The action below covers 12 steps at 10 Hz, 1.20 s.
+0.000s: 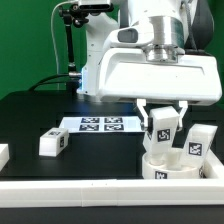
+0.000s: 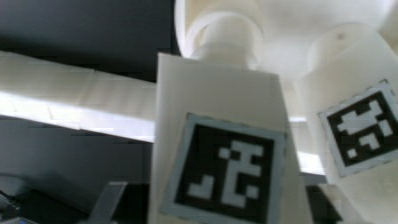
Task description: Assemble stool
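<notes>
Three legs in play, one of them in the gripper (image 1: 163, 120) right now. Fingers closed narrow on either side of the held leg (image 1: 162, 125), block upright, black-and-white tag facing the exterior camera. Over to the wrist view: same held leg (image 2: 222, 150) filling the middle of the frame, tag big and sharp.

Directly beneath the gripper, the seat (image 1: 172, 172), a round thick white disc flat on the black table (image 1: 40, 110). Lower end of the held leg right down at the seat's top face; touching or just above it, impossible to tell from either camera.

Just beside the gripper, toward the exterior view's right, the second leg (image 1: 198, 145), standing up from the seat with a slight lean and its tag showing. Caught in the wrist view too (image 2: 365, 125), close alongside the held one.

Further out from the gripper, toward the exterior view's left, the marker board (image 1: 100, 123), flat on the table with its row of tags. Well apart from the gripper on that same side, the third leg (image 1: 52, 142), lying loose near the marker board's corner. Between gripper and camera, a long white rail (image 1: 90, 190) along the table's front edge.
</notes>
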Each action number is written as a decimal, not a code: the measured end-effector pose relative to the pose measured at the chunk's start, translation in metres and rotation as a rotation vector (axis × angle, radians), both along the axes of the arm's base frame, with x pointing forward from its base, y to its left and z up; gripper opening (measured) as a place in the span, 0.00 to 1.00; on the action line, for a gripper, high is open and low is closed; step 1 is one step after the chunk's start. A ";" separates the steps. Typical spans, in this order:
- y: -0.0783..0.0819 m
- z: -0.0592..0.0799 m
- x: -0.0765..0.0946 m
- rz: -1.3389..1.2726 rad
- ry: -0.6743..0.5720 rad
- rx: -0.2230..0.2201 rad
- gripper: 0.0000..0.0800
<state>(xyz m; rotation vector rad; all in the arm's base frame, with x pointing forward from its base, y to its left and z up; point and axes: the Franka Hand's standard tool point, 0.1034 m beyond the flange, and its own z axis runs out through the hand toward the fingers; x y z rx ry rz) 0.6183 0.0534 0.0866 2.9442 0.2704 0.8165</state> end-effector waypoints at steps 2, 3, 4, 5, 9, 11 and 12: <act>-0.001 -0.004 -0.002 0.000 -0.002 -0.003 0.41; -0.001 -0.007 -0.003 0.000 -0.005 -0.005 0.41; -0.002 -0.008 -0.003 0.001 -0.014 -0.007 0.41; -0.002 -0.011 -0.004 0.002 -0.016 -0.010 0.41; -0.002 -0.014 -0.007 0.007 -0.072 -0.018 0.41; -0.002 -0.014 -0.006 0.005 -0.054 -0.015 0.41; -0.002 -0.016 -0.007 0.005 -0.042 -0.015 0.50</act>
